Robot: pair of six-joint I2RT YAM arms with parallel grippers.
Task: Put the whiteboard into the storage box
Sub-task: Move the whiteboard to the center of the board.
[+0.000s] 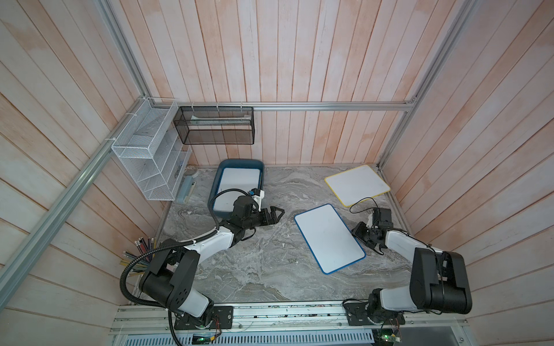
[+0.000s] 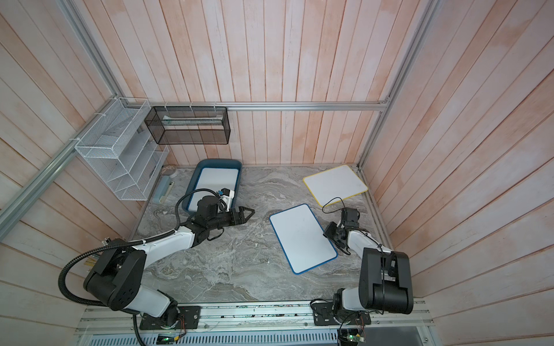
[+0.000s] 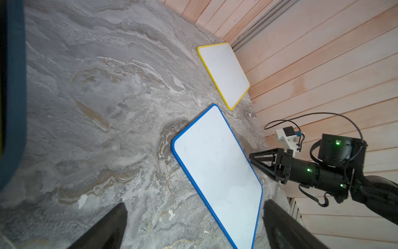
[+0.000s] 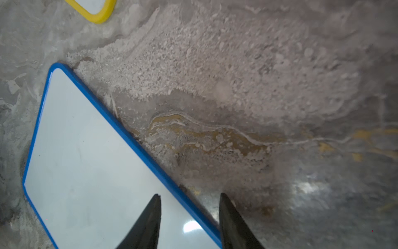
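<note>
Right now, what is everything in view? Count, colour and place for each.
storage box: one, dark teal-blue, table's far left, by the back wall
whiteboard in the box: one, white, lying flat inside
blue-framed whiteboard: one, white with blue rim, flat on the table's right half
yellow-framed whiteboard: one, white with yellow rim, far right corner
mesh basket: one, black, hung on the back wall
wire rack: one, white, hung on the left wall
small items under the rack: two, pale, too small to identify
pencil-like sticks: a bundle, mixed colours, beside the left arm's base
table: one, grey marbled
left gripper: one, black, open, over the table beside the box
right gripper: one, black, open, astride the blue-framed whiteboard's long edge
</note>
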